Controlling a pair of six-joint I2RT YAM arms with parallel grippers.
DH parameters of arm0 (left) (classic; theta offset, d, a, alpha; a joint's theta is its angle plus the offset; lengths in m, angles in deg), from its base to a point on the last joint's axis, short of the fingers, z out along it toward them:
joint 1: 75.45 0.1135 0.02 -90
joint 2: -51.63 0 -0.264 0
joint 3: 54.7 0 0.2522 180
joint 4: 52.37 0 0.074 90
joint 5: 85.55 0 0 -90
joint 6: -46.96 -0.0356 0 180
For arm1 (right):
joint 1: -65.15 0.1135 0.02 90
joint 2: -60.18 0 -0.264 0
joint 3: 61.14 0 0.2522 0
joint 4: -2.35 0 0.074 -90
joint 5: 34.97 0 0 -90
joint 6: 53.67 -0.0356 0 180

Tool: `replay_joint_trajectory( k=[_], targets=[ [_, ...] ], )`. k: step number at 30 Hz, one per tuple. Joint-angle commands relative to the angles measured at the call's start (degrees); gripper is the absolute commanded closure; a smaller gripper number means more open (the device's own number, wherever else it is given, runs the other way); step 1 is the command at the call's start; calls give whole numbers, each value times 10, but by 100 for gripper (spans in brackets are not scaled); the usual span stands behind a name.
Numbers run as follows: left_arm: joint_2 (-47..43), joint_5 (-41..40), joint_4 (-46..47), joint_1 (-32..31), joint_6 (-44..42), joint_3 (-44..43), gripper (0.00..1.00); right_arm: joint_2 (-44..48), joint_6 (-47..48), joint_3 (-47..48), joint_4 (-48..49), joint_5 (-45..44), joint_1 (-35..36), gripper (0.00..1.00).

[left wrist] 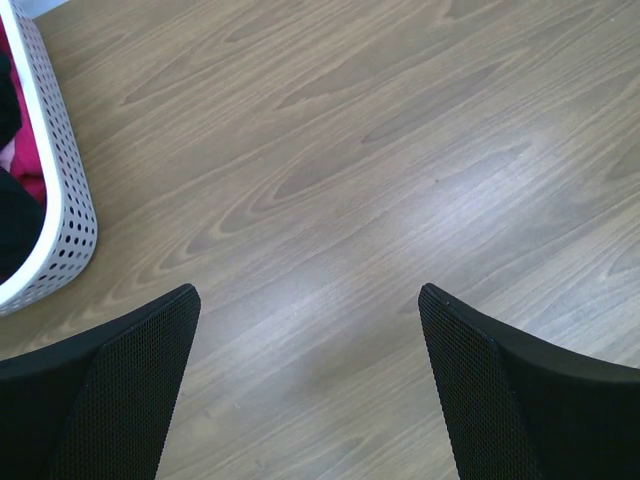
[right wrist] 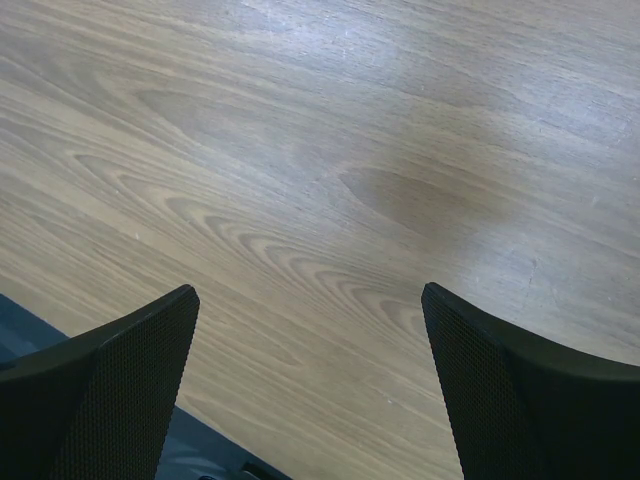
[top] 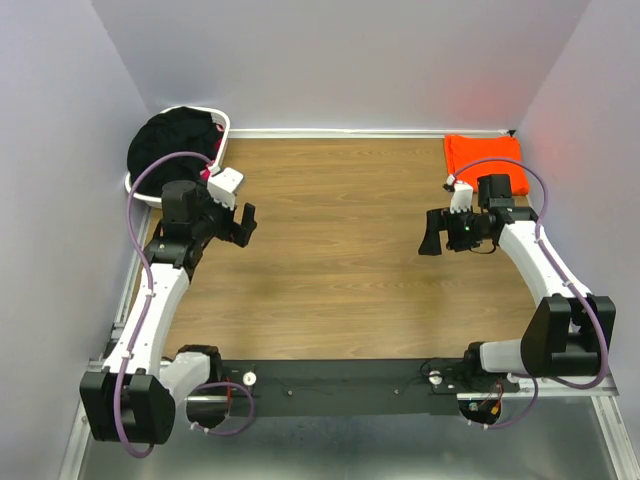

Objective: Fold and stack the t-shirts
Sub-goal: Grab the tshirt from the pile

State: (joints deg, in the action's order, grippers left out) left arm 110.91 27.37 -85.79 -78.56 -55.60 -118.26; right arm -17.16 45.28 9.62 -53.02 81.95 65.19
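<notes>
A black t-shirt is bunched in the white lattice basket at the far left. A bright orange t-shirt lies folded at the far right corner of the table. My left gripper is open and empty, just right of the basket, above bare wood. My right gripper is open and empty, near and left of the orange shirt, above bare wood. The basket's wall shows at the left edge of the left wrist view, with dark and pink cloth inside.
The wooden table is bounded by pale walls at the left, back and right. A black rail with the arm bases runs along the near edge; it shows in the right wrist view.
</notes>
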Motion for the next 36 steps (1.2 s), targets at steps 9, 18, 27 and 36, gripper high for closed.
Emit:
replay_joint_trajectory(
  k=[9,18,27,36],
  targets=[
    [124,13,-103,48,-14,-222,1,-3,-5,-7,11,14,-1,0],
    [397,24,-167,166,-16,-642,2,-11,-7,-6,11,9,-1,0],
    [642,-66,-162,194,-19,-863,2,-16,-9,-7,12,9,-1,0],
    [742,-108,-124,194,-20,-851,2,-32,-10,-4,11,10,-1,0]
  ],
)
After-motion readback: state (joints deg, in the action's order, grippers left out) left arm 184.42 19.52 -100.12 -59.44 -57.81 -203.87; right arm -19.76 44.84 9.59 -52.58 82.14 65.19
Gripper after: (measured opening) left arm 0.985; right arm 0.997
